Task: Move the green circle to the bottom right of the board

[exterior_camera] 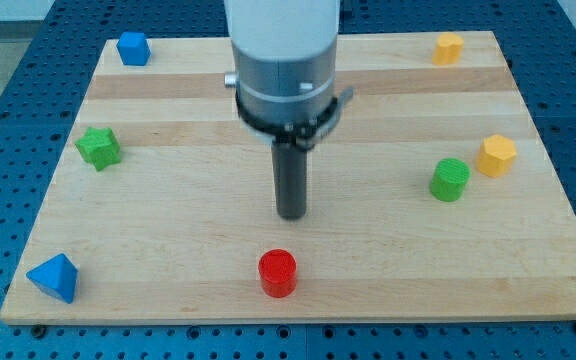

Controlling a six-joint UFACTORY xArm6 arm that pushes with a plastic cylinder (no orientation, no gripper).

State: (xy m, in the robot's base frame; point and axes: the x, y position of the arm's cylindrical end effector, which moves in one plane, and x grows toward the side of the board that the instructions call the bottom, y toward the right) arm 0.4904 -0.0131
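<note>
The green circle (450, 179) is a short green cylinder standing at the view's right on the wooden board (168, 260). My tip (291, 214) is at the board's middle, well to the left of the green circle and not touching any block. The red cylinder (277, 272) stands just below my tip, apart from it.
A yellow hexagon block (497, 155) sits close to the green circle's upper right. An orange block (448, 48) is at the top right. A blue block (133, 48) is at the top left, a green star-like block (99, 147) at the left, a blue triangle (54, 277) at the bottom left.
</note>
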